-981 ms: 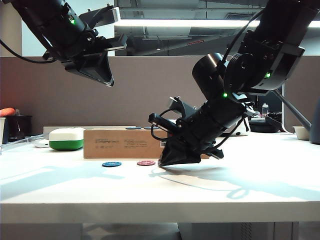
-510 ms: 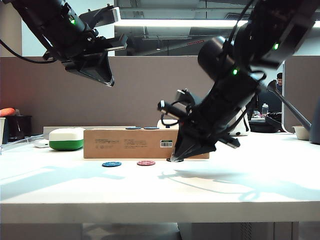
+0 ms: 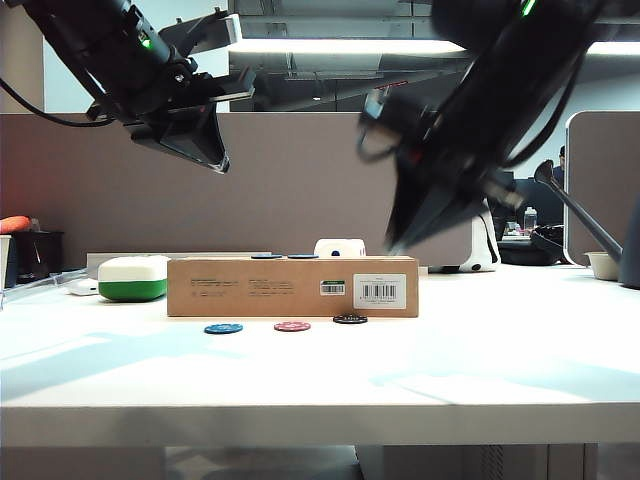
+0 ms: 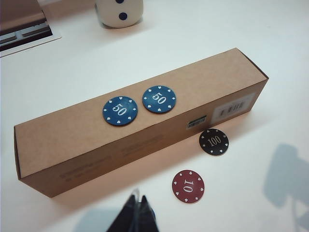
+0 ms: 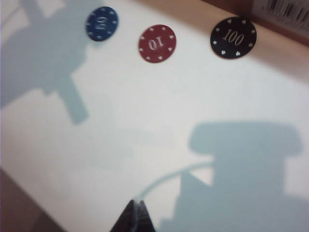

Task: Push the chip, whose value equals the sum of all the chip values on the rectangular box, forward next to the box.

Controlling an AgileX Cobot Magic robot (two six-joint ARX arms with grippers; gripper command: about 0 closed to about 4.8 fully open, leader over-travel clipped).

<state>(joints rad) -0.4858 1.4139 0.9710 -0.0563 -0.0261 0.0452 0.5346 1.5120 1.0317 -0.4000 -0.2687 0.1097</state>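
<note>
On the white counter [image 3: 480, 360], the rectangular box [image 3: 260, 287] lies with its long axis running across the exterior view, its barcode label [image 3: 380, 291] at the right end of the near face. It is long, low and brown, with small dark print along the side. Two blue chips [image 4: 139, 105] marked 50 lie flat on its top, side by side. The chip [image 4: 214, 141], black with white edge marks and a pale 100, lies flat on the counter just beside the box's near face, below the barcode label; whether it touches the cardboard cannot be told. A red chip [image 4: 188, 186] marked 10 sits a little nearer the camera, and a blue chip [image 3: 223, 328] marked 50 lies on the counter further left. A white-and-green case [image 3: 132, 277] stands near the box's left end. The left pincer [image 4: 136, 212] hangs high above the counter's left side, its fingers closed together with nothing between them. The right pincer [image 5: 135, 216] is raised above the box's right end, blurred in the exterior view, its tips likewise closed and empty.
</note>
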